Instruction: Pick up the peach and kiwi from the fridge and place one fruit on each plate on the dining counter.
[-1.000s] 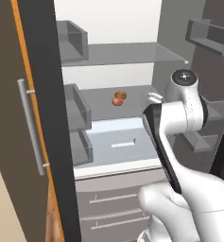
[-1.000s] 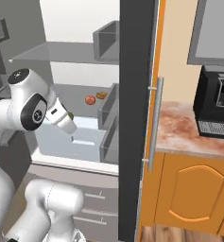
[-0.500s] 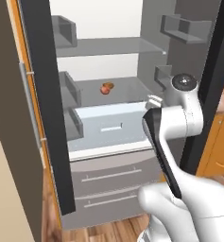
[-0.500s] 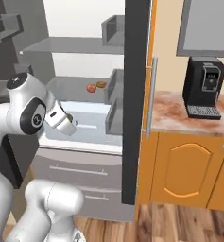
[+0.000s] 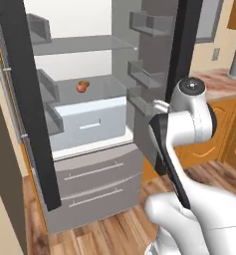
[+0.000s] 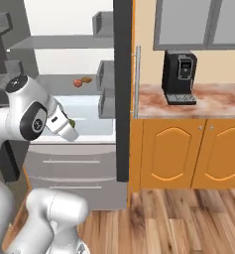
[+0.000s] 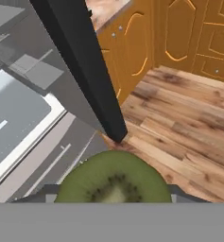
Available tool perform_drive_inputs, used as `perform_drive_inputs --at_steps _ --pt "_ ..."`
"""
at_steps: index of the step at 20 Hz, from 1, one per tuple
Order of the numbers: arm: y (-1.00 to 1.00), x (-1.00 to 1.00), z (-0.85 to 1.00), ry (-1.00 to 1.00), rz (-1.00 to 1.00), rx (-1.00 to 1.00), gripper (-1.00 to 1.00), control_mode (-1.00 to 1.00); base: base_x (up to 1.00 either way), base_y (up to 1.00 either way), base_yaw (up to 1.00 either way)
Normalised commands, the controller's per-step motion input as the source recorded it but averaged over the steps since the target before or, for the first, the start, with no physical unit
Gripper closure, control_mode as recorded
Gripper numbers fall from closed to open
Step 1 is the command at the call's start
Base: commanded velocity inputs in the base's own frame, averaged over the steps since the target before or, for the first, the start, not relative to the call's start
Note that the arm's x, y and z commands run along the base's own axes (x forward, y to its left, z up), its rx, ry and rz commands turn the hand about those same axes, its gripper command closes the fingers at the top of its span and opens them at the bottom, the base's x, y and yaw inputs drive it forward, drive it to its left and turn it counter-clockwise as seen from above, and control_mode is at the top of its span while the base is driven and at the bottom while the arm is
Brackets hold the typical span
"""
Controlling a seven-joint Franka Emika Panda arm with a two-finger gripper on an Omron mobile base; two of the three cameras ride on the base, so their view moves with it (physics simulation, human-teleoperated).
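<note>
step: carry kiwi (image 7: 114,182) clear of the fridge (image 5: 89,129) door edge, keep the grip level, swing toward the plates | gripper (image 6: 69,130): closed on kiwi | kiwi: green cut face, pale core, dark seeds, held outside the fridge | peach (image 5: 81,87): reddish, on the fridge shelf beside an orange-brown item

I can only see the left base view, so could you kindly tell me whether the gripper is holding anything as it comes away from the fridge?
Observer: Yes, the gripper is shut on the kiwi; the hand view shows its green cut face.
Operator: Thank you. What stands beside the fridge on the right?
Observer: A wall counter with a black coffee machine on it.
Operator: And the peach?
Observer: The peach sits on the fridge shelf, next to a flatter orange-brown item.
</note>
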Motion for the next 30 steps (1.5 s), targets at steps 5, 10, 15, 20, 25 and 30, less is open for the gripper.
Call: perform_drive_inputs --at_steps 5,10,15,20,25,30 --pt "0.0 0.0 0.0 0.0 0.0 0.0 1.0 1.0 -0.62 -0.27 -0.43" --pt "0.0 0.0 0.0 0.0 0.0 0.0 1.0 1.0 -0.51 -0.12 -0.5" --pt "0.0 0.0 0.0 0.0 0.0 0.0 1.0 1.0 -0.52 -0.07 -0.55" --pt "0.0 0.0 0.0 0.0 0.0 0.0 1.0 1.0 -0.56 0.0 -0.52" --pt "0.0 0.0 0.0 0.0 0.0 0.0 1.0 1.0 -0.68 0.0 -0.5" --pt "0.0 0.0 0.0 0.0 0.0 0.0 1.0 1.0 -0.73 0.0 -0.49"
